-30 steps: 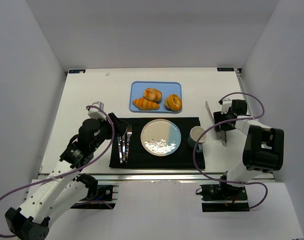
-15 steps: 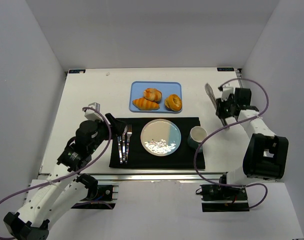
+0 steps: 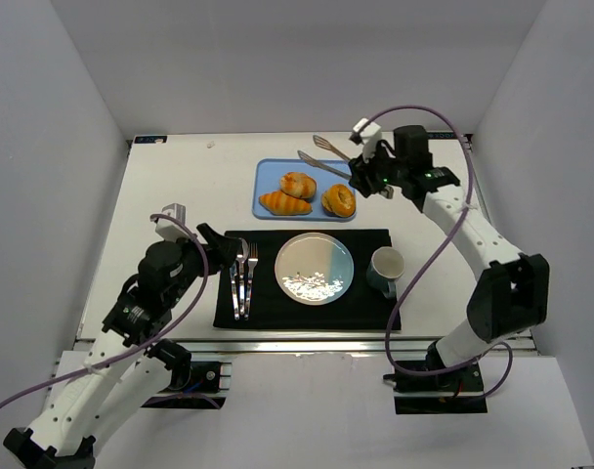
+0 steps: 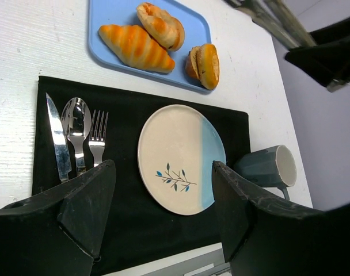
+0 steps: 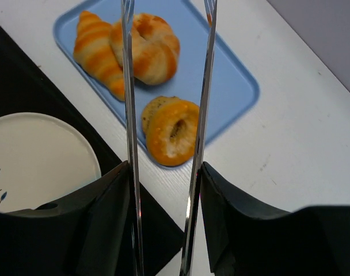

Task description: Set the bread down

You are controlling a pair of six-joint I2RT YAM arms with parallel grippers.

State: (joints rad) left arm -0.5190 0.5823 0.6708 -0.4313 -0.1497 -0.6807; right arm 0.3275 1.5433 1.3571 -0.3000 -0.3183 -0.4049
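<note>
Seen from above, a white tabletop (image 3: pixel 180 186) holds a place setting, and we judge the bread has yet to reach it. A blue tray (image 3: pixel 270 176) sits at upper centre with all three breads on it: a striped croissant (image 3: pixel 285 203), a round roll (image 3: pixel 298 184) behind it, and a bagel (image 3: pixel 338 199) to their right. Below the tray, a black placemat (image 3: pixel 277 313) carries an empty plate (image 3: pixel 315 268), with a knife (image 4: pixel 59 144), spoon (image 4: pixel 76 121) and fork (image 4: pixel 96 135) to its left and a mug (image 3: pixel 385 266) to its right. The right arm (image 3: pixel 444 200) reaches in from the upper right, its jaws pinching a pair of metal tongs (image 5: pixel 128 103), probably so the bread is lifted by the tool and not by the jaws. In the right wrist view the tong blades stand apart, gripping nothing, with the bagel framed between them below. The left arm (image 3: pixel 165 269) hangs at lower left, its jaws spread and empty, clear of the plate
</note>
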